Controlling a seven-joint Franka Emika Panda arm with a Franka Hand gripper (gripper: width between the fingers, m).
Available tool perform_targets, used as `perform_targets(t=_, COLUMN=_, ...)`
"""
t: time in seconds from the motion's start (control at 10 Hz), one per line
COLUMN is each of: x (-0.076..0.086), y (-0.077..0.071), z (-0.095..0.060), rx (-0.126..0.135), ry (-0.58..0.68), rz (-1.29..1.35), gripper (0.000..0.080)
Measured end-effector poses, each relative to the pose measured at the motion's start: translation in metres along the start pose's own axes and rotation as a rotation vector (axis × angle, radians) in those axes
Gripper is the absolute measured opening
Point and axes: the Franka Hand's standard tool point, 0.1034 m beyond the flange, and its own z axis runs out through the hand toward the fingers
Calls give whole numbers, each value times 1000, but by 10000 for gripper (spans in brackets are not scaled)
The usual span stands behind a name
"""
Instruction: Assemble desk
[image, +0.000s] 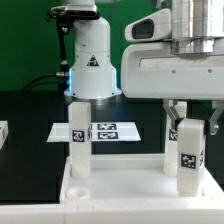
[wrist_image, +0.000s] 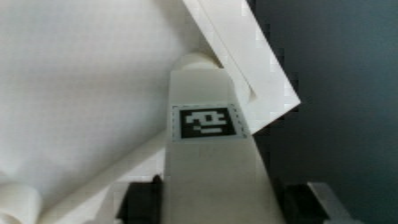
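The white desk panel (image: 120, 188) lies flat at the front of the table. One tagged white leg (image: 78, 135) stands upright in its corner socket on the exterior view's left. A second tagged leg (image: 187, 160) stands upright on the panel's corner on the exterior view's right. My gripper (image: 189, 133) reaches down over it, one finger on each side of its upper part. In the wrist view that leg (wrist_image: 205, 95) runs out from between my gripper (wrist_image: 228, 200) toward the panel (wrist_image: 89, 80). The dark pads (wrist_image: 153, 196) sit against both its sides.
The marker board (image: 112, 130) lies on the black table behind the panel. The robot's white base (image: 90, 60) stands behind it. Another white part (image: 3, 132) shows at the exterior view's left edge.
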Motion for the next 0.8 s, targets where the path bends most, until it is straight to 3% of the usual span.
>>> perform_targets(t=0.1, x=-1, y=-1, z=1, rx=-4, ry=-2, rz=232, gripper=285)
perform_targets(t=0.3, x=0, y=-1, z=1, rx=16, ry=-50, rz=563, gripper=285)
perform_targets(t=0.6, x=-3, y=-3, z=1, rx=12, ry=-54, rz=719, gripper=288)
perform_targets(t=0.8, x=-1, y=-4, z=1, rx=35, ry=-78, rz=1017, gripper=288)
